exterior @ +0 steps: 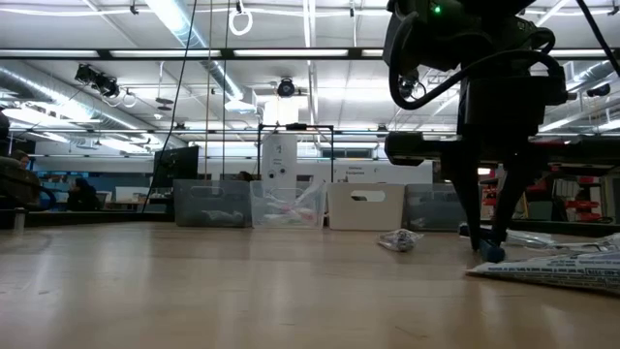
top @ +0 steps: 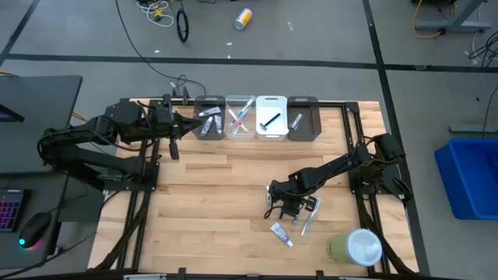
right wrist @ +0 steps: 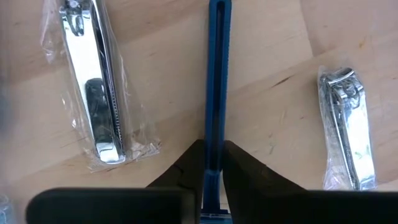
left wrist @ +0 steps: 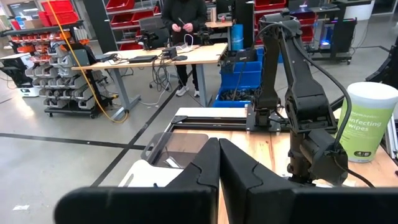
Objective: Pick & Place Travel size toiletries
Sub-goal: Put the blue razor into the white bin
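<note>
A slim blue razor handle (right wrist: 218,74) lay flat on the wooden bench (top: 218,202), near the front right part, and the right claw (right wrist: 212,163) had its two dark fingers pressed against the handle's sides, pinching it. In the right wrist view the handle's long axis ran straight away from the claw, in line with the fingers.

Two metal nail clippers in clear wrappers lay on either side of it: one (right wrist: 93,87) close by and roughly parallel, the other (right wrist: 348,124) a little further off on the opposite side, also lengthwise. Neither touched the handle.

From above, a small white-and-blue tube (top: 281,232) lay just in front of the right claw (top: 289,204), and a green-and-white tub of wipes (top: 356,247) stood at the front right corner, apart from it.

Along the far edge stood a row of four bins (top: 257,117) holding sorted items, among them a black razor (top: 269,120) in the white bin.

The left claw (top: 173,149) hung near the left end of that row, fingers closed together and empty.
</note>
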Controlling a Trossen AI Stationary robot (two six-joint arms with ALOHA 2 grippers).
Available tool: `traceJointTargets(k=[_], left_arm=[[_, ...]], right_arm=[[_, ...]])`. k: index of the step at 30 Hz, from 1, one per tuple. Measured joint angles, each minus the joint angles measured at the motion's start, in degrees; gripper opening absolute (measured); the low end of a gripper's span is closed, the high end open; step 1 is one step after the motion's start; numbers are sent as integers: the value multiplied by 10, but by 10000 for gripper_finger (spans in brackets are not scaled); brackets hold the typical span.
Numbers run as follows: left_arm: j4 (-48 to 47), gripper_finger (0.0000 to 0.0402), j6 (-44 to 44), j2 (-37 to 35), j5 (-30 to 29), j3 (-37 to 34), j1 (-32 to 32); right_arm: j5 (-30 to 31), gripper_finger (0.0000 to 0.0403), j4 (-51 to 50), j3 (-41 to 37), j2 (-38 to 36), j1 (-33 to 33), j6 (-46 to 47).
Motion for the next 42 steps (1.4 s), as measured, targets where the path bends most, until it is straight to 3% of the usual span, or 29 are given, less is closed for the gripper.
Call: traceJointTargets(k=[6,16,28,42], left_arm=[[0,20,0,0,0,0,0],[3,7,2,0,-4,0,0],[4,8,2,0,-4,0,0],[4,9,2,0,-4,0,0]], right_arm=[[2,46,-34,13,1,0,8],[2,45,-104,66,-15,0,22],[2,44,-97,68,-109,-29,75],[32,44,5,68,-124,-140,184]])
